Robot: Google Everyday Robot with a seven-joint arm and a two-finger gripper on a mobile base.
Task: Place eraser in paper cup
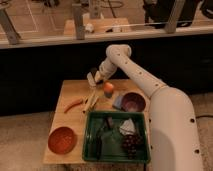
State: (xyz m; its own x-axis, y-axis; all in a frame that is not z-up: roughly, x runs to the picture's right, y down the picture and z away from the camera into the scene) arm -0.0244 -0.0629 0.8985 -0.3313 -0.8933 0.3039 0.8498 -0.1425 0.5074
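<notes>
My gripper [95,78] hangs over the far edge of the wooden table [65,120], just left of an orange fruit [108,88]. The white arm [135,75] reaches to it from the right. A small whitish shape [91,79] sits right at the gripper's tip. It may be the paper cup, but I cannot separate it from the gripper. A small dark spot at the top of the gripper may be the eraser; I cannot tell. No eraser shows lying on the table.
A purple bowl [133,102] stands on a grey-blue flat thing [118,103] at the right. Pale sticks [91,101] and an orange carrot-like thing [73,105] lie mid-table. An orange bowl [62,139] is front left. A green bin [93,142] holds grapes [132,143].
</notes>
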